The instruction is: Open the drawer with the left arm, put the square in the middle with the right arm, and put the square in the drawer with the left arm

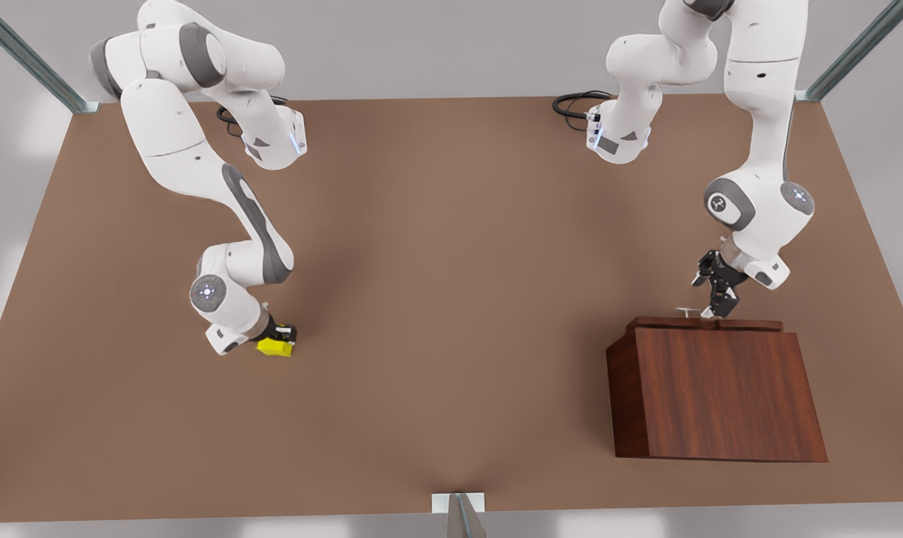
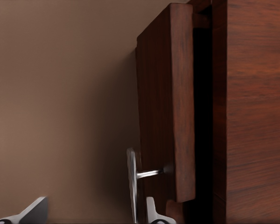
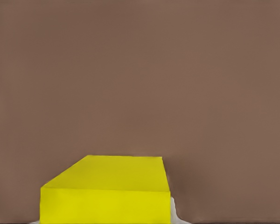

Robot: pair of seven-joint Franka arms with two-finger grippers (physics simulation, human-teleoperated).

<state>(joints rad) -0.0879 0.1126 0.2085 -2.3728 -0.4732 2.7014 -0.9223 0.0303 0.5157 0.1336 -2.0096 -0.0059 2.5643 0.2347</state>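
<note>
The yellow square (image 1: 275, 347) sits low over the brown table at the front view's left, and my right gripper (image 1: 282, 334) is shut on it. In the right wrist view the square (image 3: 107, 191) lies between the fingertips (image 3: 174, 211), which touch its sides. At the front view's right, my left gripper (image 1: 720, 302) hangs at the far face of the wooden cabinet (image 1: 720, 396). The drawer (image 2: 165, 102) stands slightly out, with a dark gap behind its front. Its silver handle (image 2: 132, 184) lies between my left gripper's (image 2: 93, 215) spread, open fingers (image 2: 151, 212).
The middle of the table (image 1: 451, 299) is bare brown surface between the two arms. Metal frame posts stand at the table's far corners (image 1: 25, 56) and at its near edge (image 1: 463, 515). Both arm bases stand along the far side.
</note>
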